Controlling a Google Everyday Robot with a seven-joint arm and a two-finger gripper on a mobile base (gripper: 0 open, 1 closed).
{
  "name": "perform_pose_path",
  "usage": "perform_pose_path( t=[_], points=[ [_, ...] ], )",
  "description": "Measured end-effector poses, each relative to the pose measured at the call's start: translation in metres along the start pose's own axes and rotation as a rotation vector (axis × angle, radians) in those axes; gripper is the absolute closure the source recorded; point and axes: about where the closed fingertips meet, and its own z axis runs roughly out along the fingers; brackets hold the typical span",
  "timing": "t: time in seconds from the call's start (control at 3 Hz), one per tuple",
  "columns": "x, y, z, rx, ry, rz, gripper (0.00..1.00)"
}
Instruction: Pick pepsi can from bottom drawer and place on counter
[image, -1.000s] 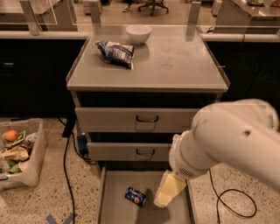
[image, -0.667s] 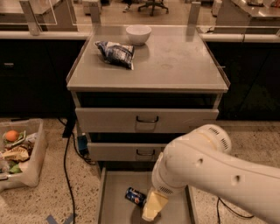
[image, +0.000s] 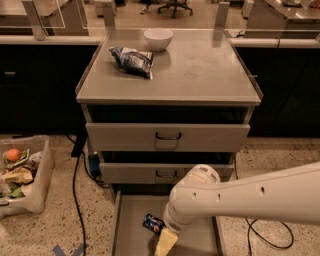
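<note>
moved: your cream gripper (image: 166, 242) shifted left, low over the wide grey metal bottom drawer (image: 131, 220), beside the small dark blue pepsi can (image: 153, 223).
claw: cannot tell.
step: approach; next, straddle can, clench.

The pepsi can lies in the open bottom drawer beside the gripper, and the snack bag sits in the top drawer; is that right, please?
Not quite: the camera view shows the snack bag lying on the counter, not in the top drawer. The rest holds: the pepsi can lies in the open bottom drawer, beside the gripper.
</note>
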Motion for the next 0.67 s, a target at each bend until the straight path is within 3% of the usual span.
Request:
perform_pose_path(
  t=[0.33, 0.67],
  points=[
    [0.0146, 0.0079, 0.0206, -0.046, 0.024, 0.098, 0.0],
    [0.0174, 0.0068, 0.0203, -0.051, 0.013, 0.107, 0.0]
  ],
)
